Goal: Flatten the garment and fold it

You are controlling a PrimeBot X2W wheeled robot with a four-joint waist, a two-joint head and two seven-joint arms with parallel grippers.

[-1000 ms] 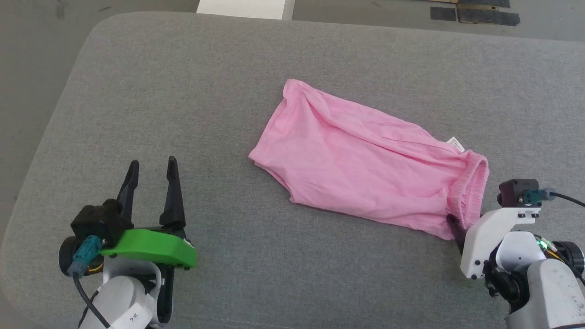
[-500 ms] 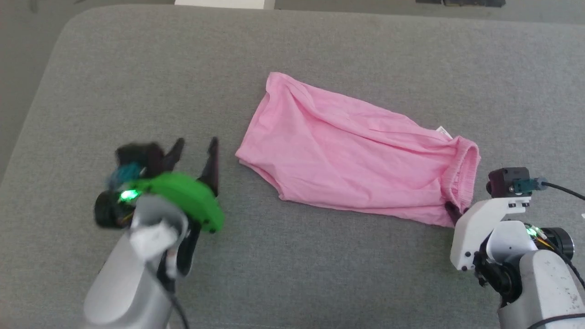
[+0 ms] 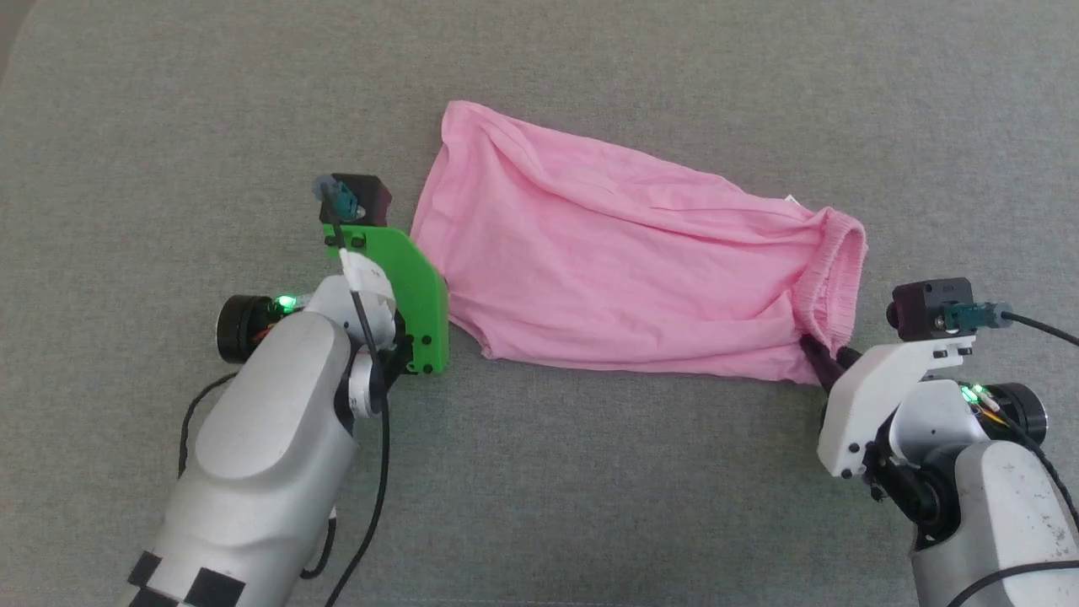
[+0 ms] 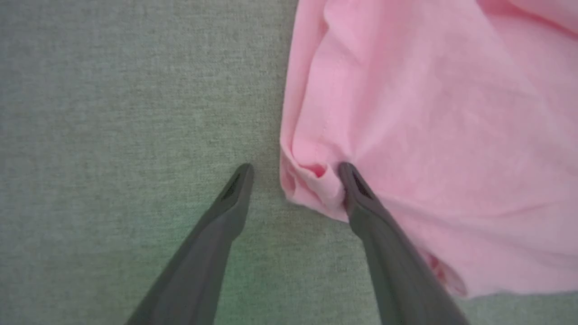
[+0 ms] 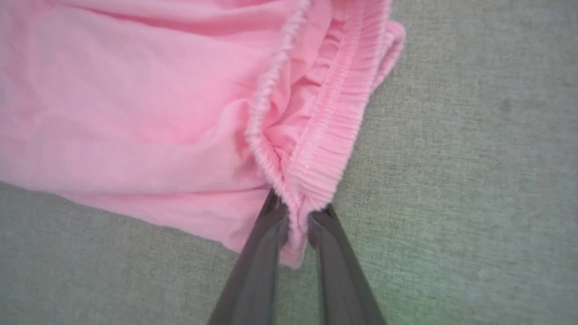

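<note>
Our right pincer [image 5: 298,205] is clamped on the near corner of the waistband [image 5: 325,135], anchoring that end of the shorts [image 3: 624,261], which lie rumpled and slanted in the middle of the tabletop [image 3: 590,506], waistband to our right. Our left pincer [image 4: 295,166] gapes fully and holds nothing, its fingers [image 4: 216,234] straddling the near hem corner [image 4: 311,185], one over bare tabletop, one over cloth. We judge it is set to pinch there, so both arms can pull the shorts taut and flat.
</note>
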